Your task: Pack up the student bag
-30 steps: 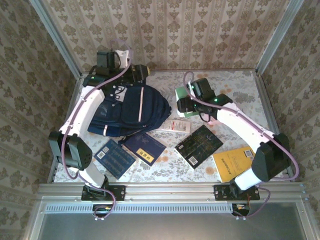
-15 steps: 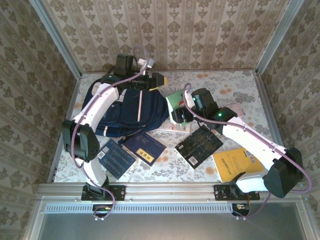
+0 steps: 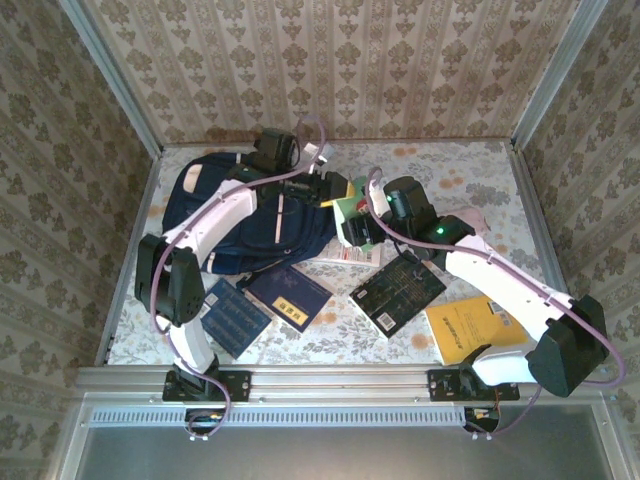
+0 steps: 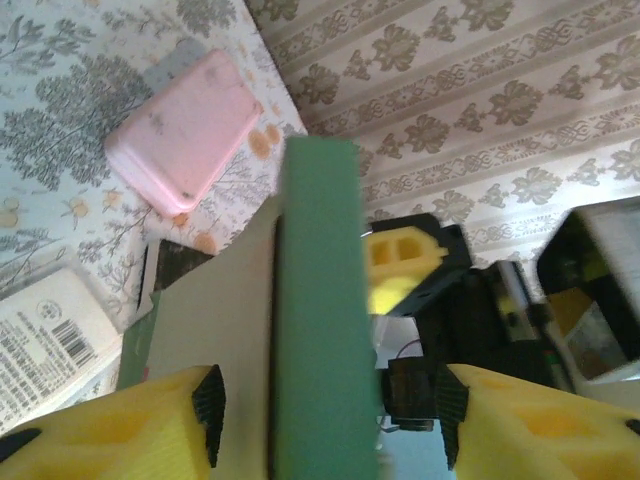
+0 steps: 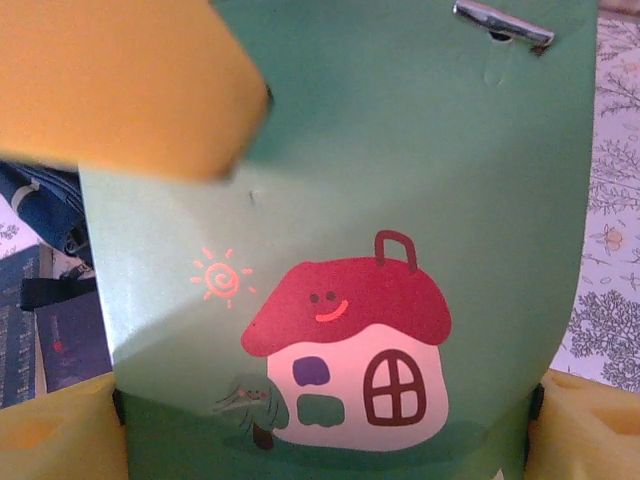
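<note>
Along the near edge of the worktop lie four books: a yellow book (image 3: pixel 465 325) toward the near-right corner, a black book (image 3: pixel 397 290) left of it, then two blue ones, the dark blue book (image 3: pixel 291 295) and the lighter blue book (image 3: pixel 233 316). A little further in lies a white booklet (image 3: pixel 355 250). Above it the right gripper (image 3: pixel 352 228) has its jaws spread wide and clamped on the two side edges of a green book (image 5: pixel 400 150) with a red-roofed house on its cover, held up off the worktop. From the far side the left gripper (image 3: pixel 335 188) straddles the book's top edge, jaws about half apart, a gap on either side. The student bag (image 3: pixel 305 225) lies toward the far-left corner, just left of the green book, under the left arm. A pink case (image 4: pixel 185 125) lies on the worktop beyond.
</note>
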{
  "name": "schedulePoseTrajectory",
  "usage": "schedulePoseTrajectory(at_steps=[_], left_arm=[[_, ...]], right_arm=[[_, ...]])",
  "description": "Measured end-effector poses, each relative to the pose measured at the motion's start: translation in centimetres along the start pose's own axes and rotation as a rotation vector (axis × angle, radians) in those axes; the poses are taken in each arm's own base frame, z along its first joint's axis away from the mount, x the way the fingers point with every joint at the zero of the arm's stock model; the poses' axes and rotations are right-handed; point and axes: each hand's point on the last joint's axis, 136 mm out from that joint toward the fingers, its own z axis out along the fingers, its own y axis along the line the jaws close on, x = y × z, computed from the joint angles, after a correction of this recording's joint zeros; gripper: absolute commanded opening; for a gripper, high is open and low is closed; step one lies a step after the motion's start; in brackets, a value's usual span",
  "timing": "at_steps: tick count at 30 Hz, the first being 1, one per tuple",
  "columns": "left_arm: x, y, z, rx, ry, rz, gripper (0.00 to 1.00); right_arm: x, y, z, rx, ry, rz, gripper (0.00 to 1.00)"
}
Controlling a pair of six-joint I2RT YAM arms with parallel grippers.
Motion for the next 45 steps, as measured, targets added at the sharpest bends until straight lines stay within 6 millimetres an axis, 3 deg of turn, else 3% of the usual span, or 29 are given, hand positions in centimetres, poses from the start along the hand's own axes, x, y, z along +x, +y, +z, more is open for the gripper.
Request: schedulePoseTrajectory(at_steps=[5,7,10,15,19,22,25,29,34,40,45], left_arm=[[0.1,0.0,0.1,0.008,0.003,-0.001,0.14],[0.1,0.0,0.0,0.011,0.002,-0.01,0.08],[-0.3,0.4,-0.3,0.007,-0.016,-0.034,0.02],[-1.5,1.0,-1.9,-0.007,-0.075,-0.064,0.0],[-3.3,0.6,-4.7,-0.022,-0.171,-0.064,0.0],[-4.2,-0.3,-6.5,-0.008,-0.247,-0.064,0.0],[-4.6,-1.5,-7.2,0.022,-0.293,-0.07,0.0],[-5.3,-1.9,-7.5,0.053,-0.338,-0.103,0.0],[-5.9,-2.3,-7.8,0.078,-0.37,-0.144,0.0],[-6.6,-3.4,-8.5,0.089,-0.424,-0.151,0.0],[-6.6,-2.8,-8.7,0.083,-0.438,-0.175,0.0]], right_arm=[[0.0,0.0,0.1,0.0,0.0,0.001,0.88],[0.2,-0.1,0.4,0.005,0.006,0.001,0.99],[-0.2,-0.4,0.4,0.018,-0.01,0.019,1.0],[-0.9,-1.2,0.0,0.006,-0.07,0.159,1.0],[-0.7,-3.3,-1.3,-0.051,-0.144,0.439,1.0],[-0.8,-4.3,-1.1,-0.131,-0.21,0.668,1.0],[-0.7,-3.3,0.1,-0.256,-0.225,0.857,1.0],[-2.6,-1.5,1.5,-0.416,-0.238,1.01,1.0],[-5.2,-0.1,1.3,-0.551,-0.306,1.072,0.99],[-7.5,0.9,1.9,-0.721,-0.397,1.126,0.85],[-8.5,1.7,1.6,-0.819,-0.438,1.152,0.62]])
